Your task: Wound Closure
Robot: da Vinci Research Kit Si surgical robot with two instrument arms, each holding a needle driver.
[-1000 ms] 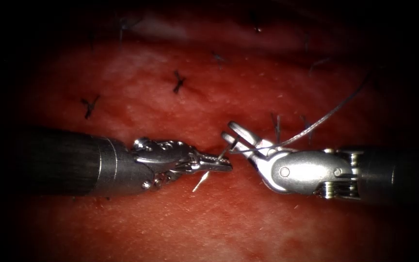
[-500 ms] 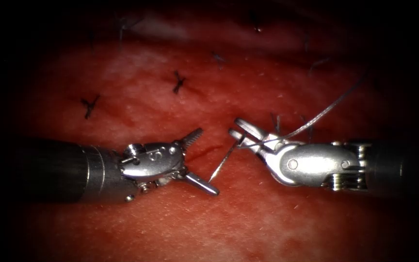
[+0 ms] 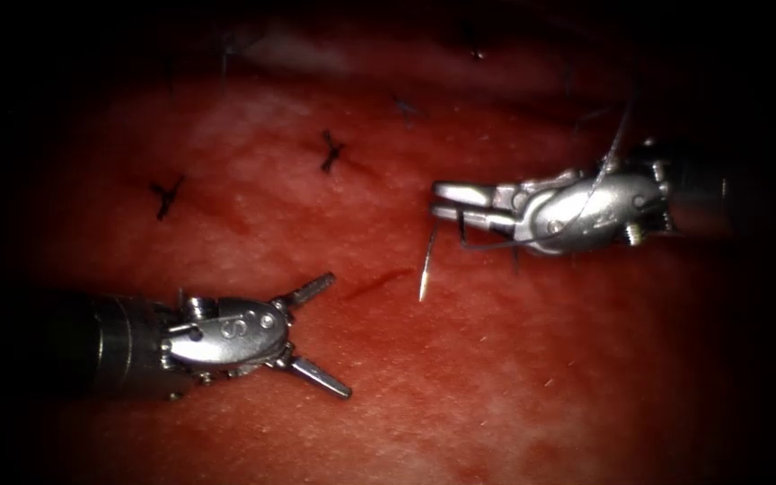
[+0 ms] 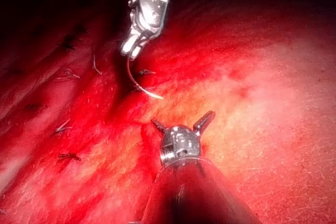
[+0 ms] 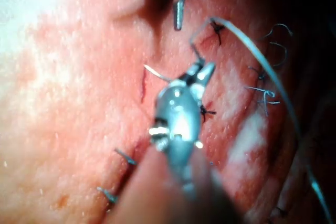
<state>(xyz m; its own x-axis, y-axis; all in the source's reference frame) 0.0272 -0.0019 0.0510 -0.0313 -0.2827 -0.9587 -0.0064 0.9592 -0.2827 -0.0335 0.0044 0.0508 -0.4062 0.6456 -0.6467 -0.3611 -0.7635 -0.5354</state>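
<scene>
right claw point(image 3: 446, 202) clamped on needle point(image 3: 426, 265) near its swaged end, tip hanging free above tissue point(image 3: 496, 377), right of cut point(image 3: 379, 284) | thread point(image 3: 617, 135) trails behind it | left claw point(image 3: 327, 335) apart, holding nothing

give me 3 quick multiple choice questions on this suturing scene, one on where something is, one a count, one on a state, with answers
1. Where is the needle?
A. in the left hand
B. in the right hand
C. buried in the tissue

2. How many hands hold something?
A. none
B. one
C. two

3. The left hand is:
A. open, empty
B. shut on thread
C. shut on tissue

Answers:
1 B: the right hand grips the needle near its thread end, with the tip hanging free above the tissue.
2 B: just the right.
3 A: its jaws are spread with nothing between.
</scene>
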